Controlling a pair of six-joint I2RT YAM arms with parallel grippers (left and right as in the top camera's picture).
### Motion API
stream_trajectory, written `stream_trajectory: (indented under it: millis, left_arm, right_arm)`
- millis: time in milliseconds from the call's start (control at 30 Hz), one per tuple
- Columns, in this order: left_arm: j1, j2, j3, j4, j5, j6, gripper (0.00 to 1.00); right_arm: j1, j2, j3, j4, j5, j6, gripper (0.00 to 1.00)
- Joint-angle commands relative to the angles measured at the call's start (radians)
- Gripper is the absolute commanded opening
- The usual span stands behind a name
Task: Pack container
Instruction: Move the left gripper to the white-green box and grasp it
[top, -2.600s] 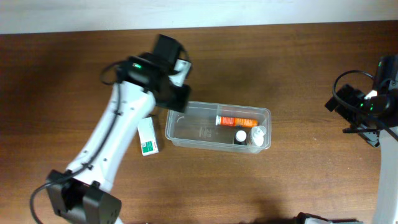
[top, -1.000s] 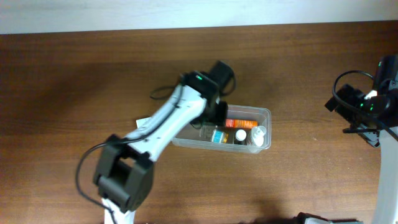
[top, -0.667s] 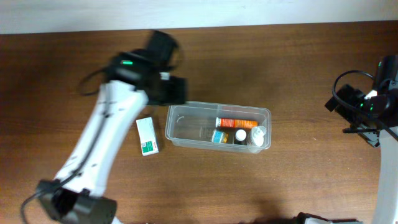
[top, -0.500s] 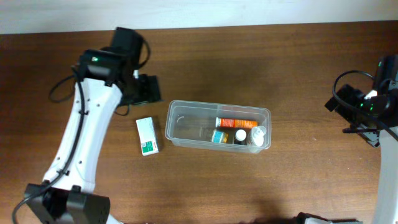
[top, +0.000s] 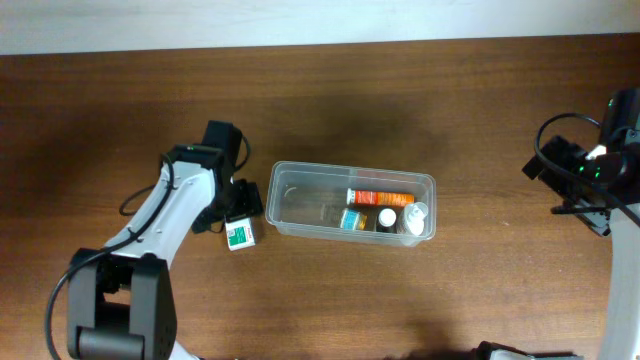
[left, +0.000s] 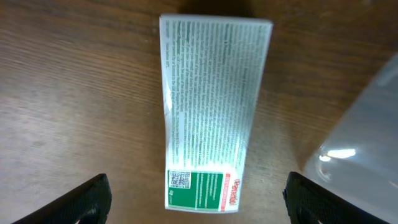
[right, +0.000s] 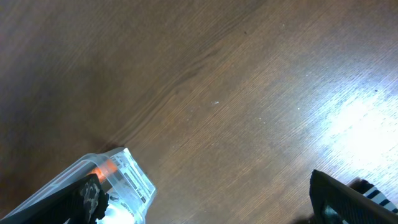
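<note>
White-and-green carton (left: 208, 118) waits left of the container (top: 300, 168).
My left gripper (left: 198, 198) hangs spread wide astride it, ready to pinch its long sides.

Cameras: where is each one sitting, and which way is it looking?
Overhead: above the table, looking straight down; shows the left arm, right arm, container and carton.
Left wrist: on the left arm, looking down at the carton close up; its fingertips fill the bottom corners.
Right wrist: on the right arm, looking across the table towards the container; its fingertips show below.
Shared: all see the container; overhead and left wrist share the carton.
</note>
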Motion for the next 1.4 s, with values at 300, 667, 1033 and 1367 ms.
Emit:
stream_trajectory:
  millis: [300, 667, 1033, 1367]
  left_arm:
    - [0.016, 0.018, -0.116, 0.150, -0.006, -0.022, 0.81]
    - [0.031, 0.065, -0.116, 0.210, -0.002, 0.099, 0.74]
    - [0.031, 0.067, -0.085, 0.190, 0.004, 0.234, 0.34]
    - [0.032, 0.011, 0.291, -0.106, 0.005, 0.379, 0.26]
  right_arm:
    - [-0.005, -0.003, 0.008, 0.000, 0.002, 0.002, 0.98]
    - [-0.005, -0.003, 0.008, 0.000, 0.002, 0.002, 0.99]
    - [-0.005, -0.003, 0.008, 0.000, 0.002, 0.002, 0.98]
    - [-0.005, -0.003, 0.008, 0.000, 0.002, 0.002, 0.98]
